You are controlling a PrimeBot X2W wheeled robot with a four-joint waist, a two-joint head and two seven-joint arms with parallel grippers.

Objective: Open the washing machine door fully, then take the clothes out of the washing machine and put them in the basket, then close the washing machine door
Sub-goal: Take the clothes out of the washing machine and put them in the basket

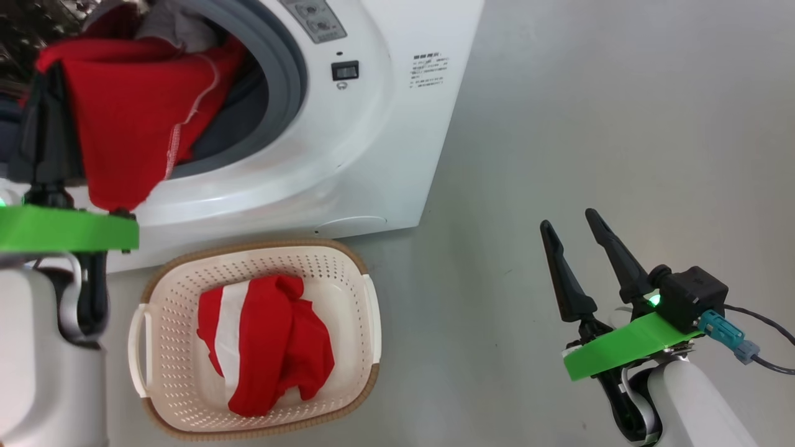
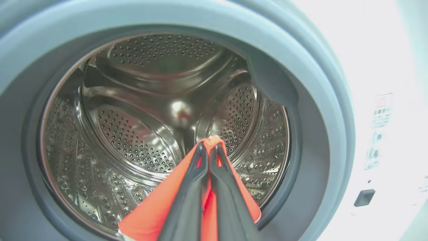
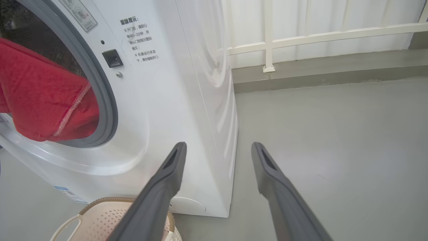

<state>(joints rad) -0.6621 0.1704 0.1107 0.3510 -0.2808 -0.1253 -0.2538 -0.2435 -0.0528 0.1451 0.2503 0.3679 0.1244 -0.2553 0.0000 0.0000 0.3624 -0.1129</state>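
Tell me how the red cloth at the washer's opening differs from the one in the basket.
The plain red soft cloth hangs spread from the shut left claw at the big white washing machine; the red-and-white striped cloth lies crumpled, untouched, in the cream perforated plastic basket. Both are bright red fabric.

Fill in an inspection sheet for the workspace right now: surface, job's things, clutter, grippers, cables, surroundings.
Surface: smooth grey floor.
Job's things: washing machine mouth uncovered; red garment hanging at the mouth; basket on the floor before it, holding a red-and-white garment.
Clutter: nothing seen.
Grippers: left gripper shut on the red garment; right gripper open, holding nothing, above the floor.
Cables: dark cable at the right wrist, with a blue plug.
Surroundings: white railing and grey kerb beyond the machine.
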